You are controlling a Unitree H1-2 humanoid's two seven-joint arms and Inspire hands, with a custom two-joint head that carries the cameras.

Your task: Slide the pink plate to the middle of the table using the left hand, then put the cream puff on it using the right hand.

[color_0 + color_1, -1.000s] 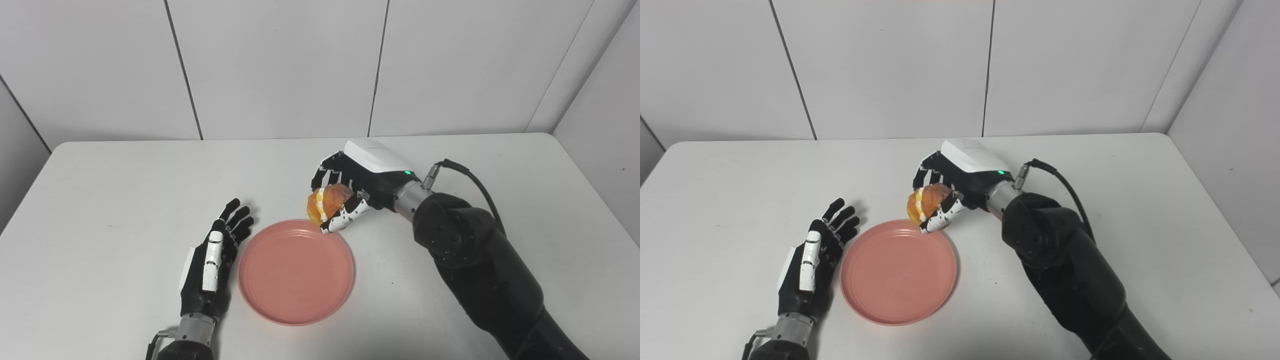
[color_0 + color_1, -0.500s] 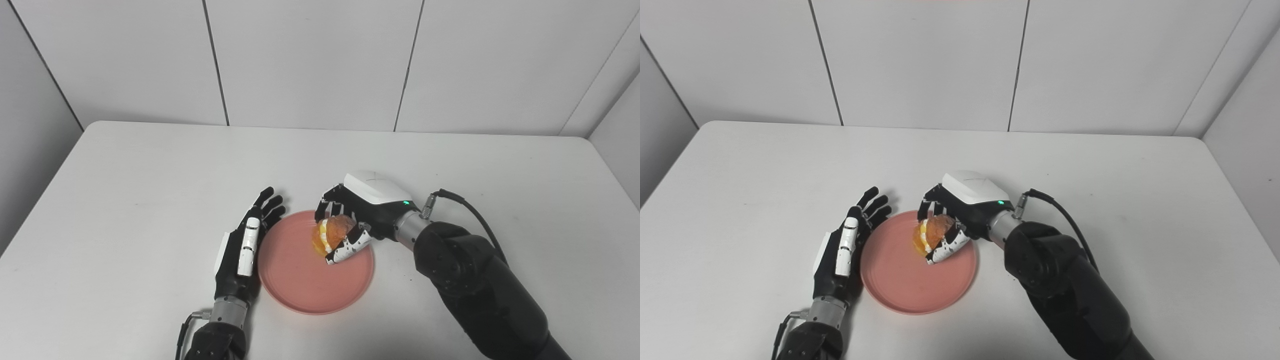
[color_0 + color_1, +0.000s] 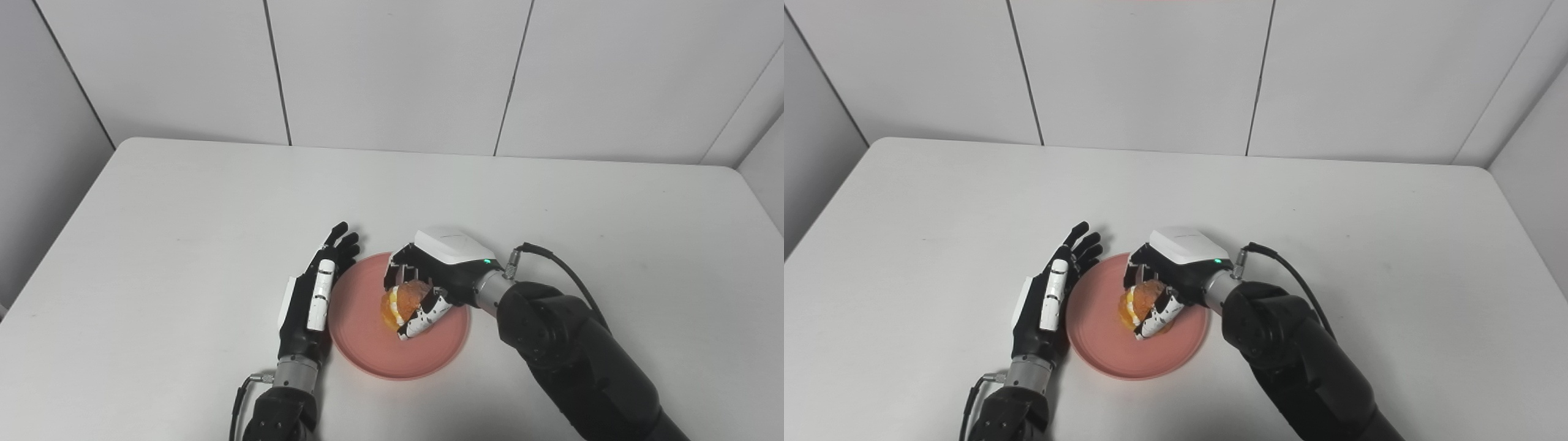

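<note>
The pink plate (image 3: 361, 343) lies near the middle front of the white table (image 3: 184, 202). My right hand (image 3: 432, 278) hovers over the plate's centre, shut on the golden cream puff (image 3: 401, 303), which hangs just above or on the plate surface; contact cannot be told. My left hand (image 3: 312, 297) is held open and upright on its side, fingers straight, right beside the plate's left rim. In the right eye view the cream puff (image 3: 1139, 303) shows between the right hand's (image 3: 1170, 269) fingers and thumb, and the left hand (image 3: 1050, 300) borders the plate (image 3: 1102, 343).
White wall panels (image 3: 392, 67) stand behind the table's far edge. A black cable (image 3: 563, 272) loops from the right wrist above the black forearm (image 3: 569, 349).
The camera view has shifted. My right hand has carried the cream puff from beyond the plate's far rim to over its centre and lower. The left hand stays open beside the plate.
</note>
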